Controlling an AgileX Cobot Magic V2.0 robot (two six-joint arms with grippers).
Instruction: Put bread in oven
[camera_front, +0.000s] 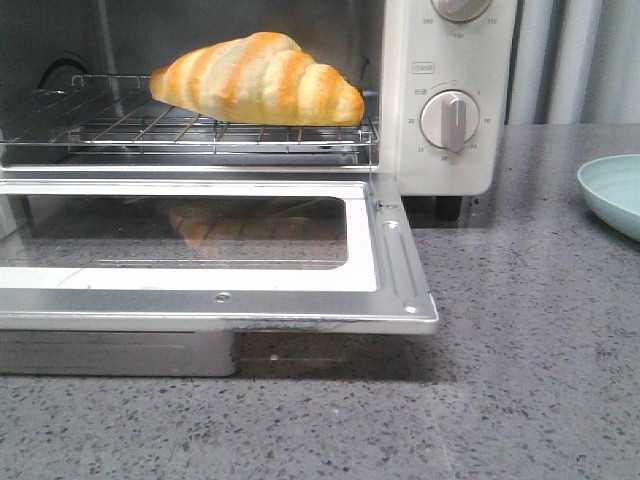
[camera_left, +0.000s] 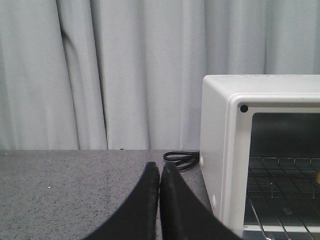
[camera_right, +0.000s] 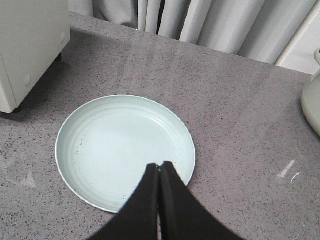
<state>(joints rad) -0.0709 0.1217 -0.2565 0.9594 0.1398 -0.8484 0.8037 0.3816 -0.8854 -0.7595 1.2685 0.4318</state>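
A speckled dark grey stone worktop (camera_front: 530, 330) runs back to pale grey pleated curtains (camera_left: 100, 70). At its left end, the left gripper (camera_left: 159, 175) hangs over bare stone beside the oven's outer wall, its black fingers (camera_left: 142, 205) pressed together with nothing between them; a black cable (camera_left: 181, 160) lies coiled behind it, near the oven's back corner. The cream-white toaster oven (camera_front: 440, 100) with round beige dials stands along the back of the worktop, its glass-windowed door (camera_front: 200, 250) folded down flat toward the front edge. Inside, the golden-orange, cream-striped croissant-shaped bread (camera_front: 257, 80) lies on the wire rack (camera_front: 150, 125), toward the rack's right side, its reflection showing faintly in the door glass. To the right of the oven, a round pale green plate (camera_right: 125, 150) sits on the worktop. The right gripper (camera_right: 159, 172) hovers over the plate's near rim, fingers (camera_right: 145, 200) closed tight and holding nothing. A pale rounded vessel (camera_right: 312, 107) pokes in at the far right edge.
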